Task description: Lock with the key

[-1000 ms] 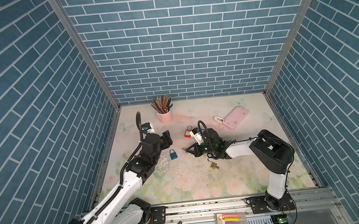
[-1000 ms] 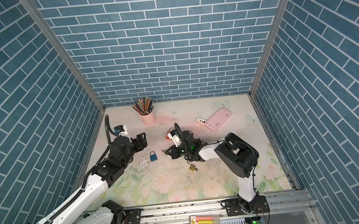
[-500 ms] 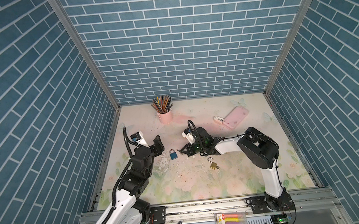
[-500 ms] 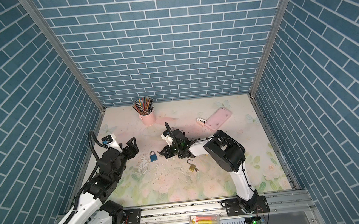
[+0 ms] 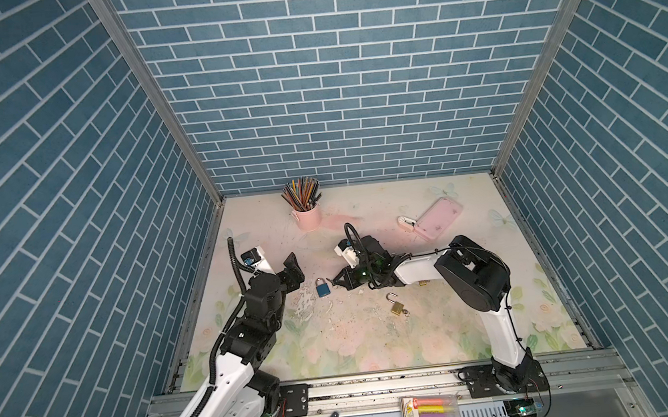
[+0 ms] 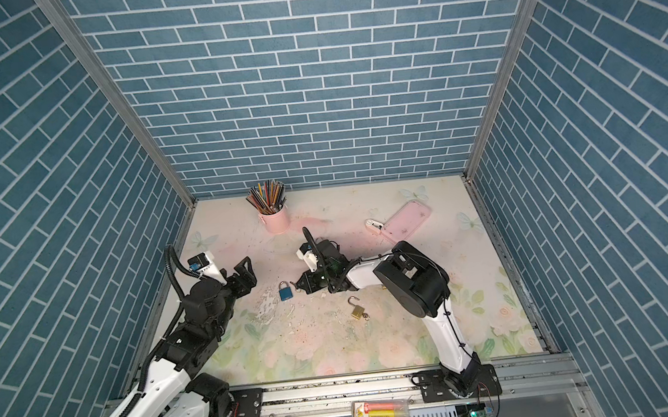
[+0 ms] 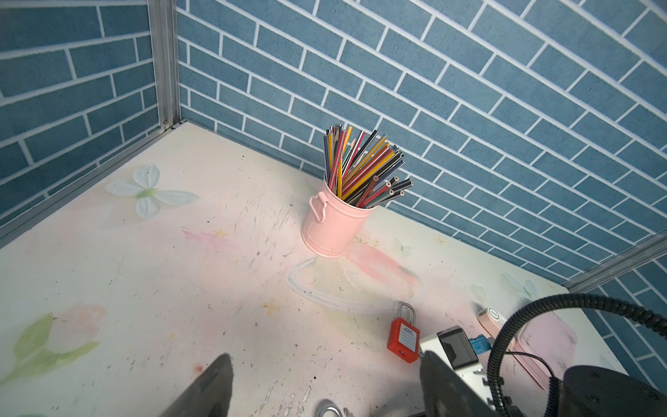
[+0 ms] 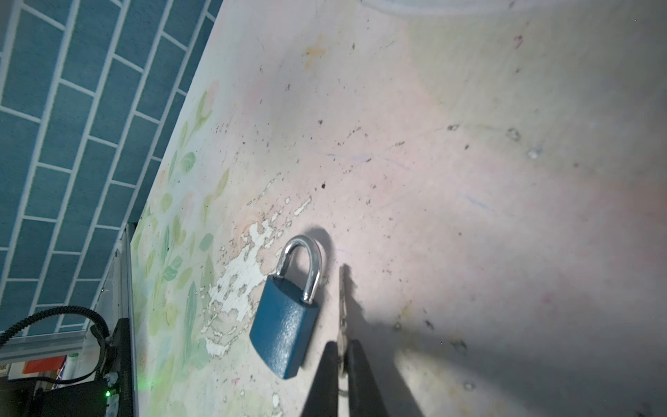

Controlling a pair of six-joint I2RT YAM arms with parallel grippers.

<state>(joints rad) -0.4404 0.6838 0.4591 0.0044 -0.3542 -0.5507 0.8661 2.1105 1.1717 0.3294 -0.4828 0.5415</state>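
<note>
Top views, blue padlock: the blue padlock (image 5: 323,288) lies flat on the table (image 5: 378,339), left of centre, with its shackle toward 12 o'clock.
Top views, right gripper: the right gripper (image 5: 337,281) sits low over the table just beside the padlock, at its 3 o'clock, tips pointing toward 9.
Top views, left gripper: the left gripper (image 5: 292,268) hangs at the padlock's 10 o'clock, apart from it and holding nothing.
Top views, brass padlock: a brass padlock (image 5: 395,307) with its shackle swung open lies at the blue one's 4 o'clock, untouched.
Left wrist view, fingers: both fingers (image 7: 213,386) stand wide apart over bare table, with a red padlock (image 7: 403,337) and a pink pencil cup (image 7: 334,231) beyond them.
Right wrist view, key: the key (image 8: 342,299) is pinched edge-on between two fingers (image 8: 326,375) drawn nearly together. Its blade runs just beside the shackle and is not in the lock.
Right wrist view, shackle: it looks pushed home into the blue body, though I can't be sure.
Progress: the key is in hand, I'd say. It's being set down on the table beside the padlock; letting go of it and drawing back are left.
</note>
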